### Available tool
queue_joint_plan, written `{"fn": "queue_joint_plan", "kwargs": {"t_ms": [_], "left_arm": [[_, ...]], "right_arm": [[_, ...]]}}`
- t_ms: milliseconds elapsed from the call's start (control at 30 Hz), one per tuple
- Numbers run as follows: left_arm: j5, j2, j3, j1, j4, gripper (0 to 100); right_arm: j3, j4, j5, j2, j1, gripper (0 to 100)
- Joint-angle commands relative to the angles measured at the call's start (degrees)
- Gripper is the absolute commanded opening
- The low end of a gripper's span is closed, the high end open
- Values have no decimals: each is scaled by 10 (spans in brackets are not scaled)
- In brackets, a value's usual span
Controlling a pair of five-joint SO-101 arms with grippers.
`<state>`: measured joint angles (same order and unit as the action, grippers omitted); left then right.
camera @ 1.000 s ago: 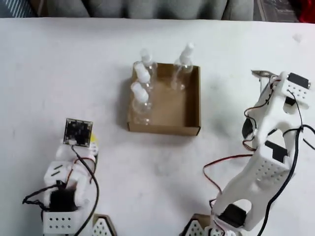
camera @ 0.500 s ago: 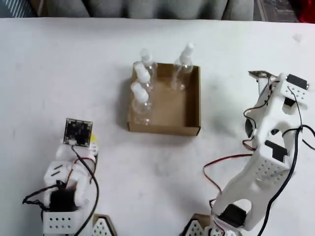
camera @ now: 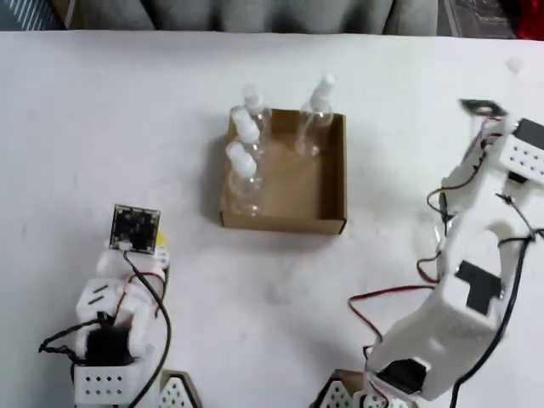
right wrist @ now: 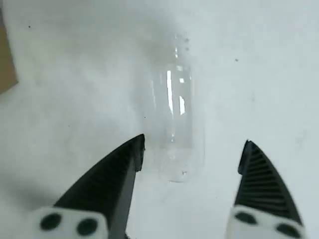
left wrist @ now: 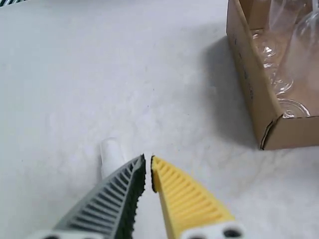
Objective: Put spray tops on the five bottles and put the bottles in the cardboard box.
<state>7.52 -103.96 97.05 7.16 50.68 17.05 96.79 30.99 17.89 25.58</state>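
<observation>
Step in hand, by my reading: pick up the fifth bottle (right wrist: 177, 114). It lies on its side on the table (camera: 127, 102), clear, with its neck apparently bare. Right gripper (right wrist: 194, 141) is spread wide, one jaw on each side of the bottle's base end, neither touching it. Left gripper (left wrist: 148, 159) is closed to a hairline and holds nothing. A loose spray top (left wrist: 110, 154) lies on the table just beside its grey jaw.

Doing it well (judgement):
- Lower squarely so both jaws meet the round wall at mid-body, not at the base end, or the bottle may roll or squirt out.
- Close gently, since the thin plastic likely dents.
- Stand it upright with the neck free, because the spray top has yet to go on.

High view: cardboard box (camera: 327, 223) at centre frame, with four capped bottles (camera: 242, 170) standing along its left and upper sides. Right arm (camera: 476, 255) is stretched along the right edge and left arm (camera: 119, 314) is folded at lower left. This view gives count and layout. Right wrist view gives the jaw-to-bottle alignment. Left wrist view gives the spray top's place, plus the box's near corner with bottle bases inside.
</observation>
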Motion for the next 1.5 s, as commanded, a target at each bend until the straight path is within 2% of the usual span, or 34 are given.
{"fn": "queue_joint_plan", "kwargs": {"t_ms": [0, 100, 300, 600, 1033, 1333, 1467], "left_arm": [[8, -5, -1, -1, 1, 21], [8, -5, -1, -1, 1, 21], [8, -5, -1, -2, 1, 21], [8, -5, -1, -1, 1, 21], [8, -5, -1, -1, 1, 21], [8, -5, -1, -1, 1, 21], [8, -5, -1, -1, 1, 21]], "right_arm": [[-69, -20, -22, -66, 22, 251], [-147, -72, -7, -97, 23, 251], [-235, -152, -36, -177, 27, 252], [-235, -196, -35, -116, -9, 252], [-235, -286, -33, -31, -12, 252], [-226, -277, -40, 3, -9, 252], [-226, -279, -87, 1, -7, 251]]}}
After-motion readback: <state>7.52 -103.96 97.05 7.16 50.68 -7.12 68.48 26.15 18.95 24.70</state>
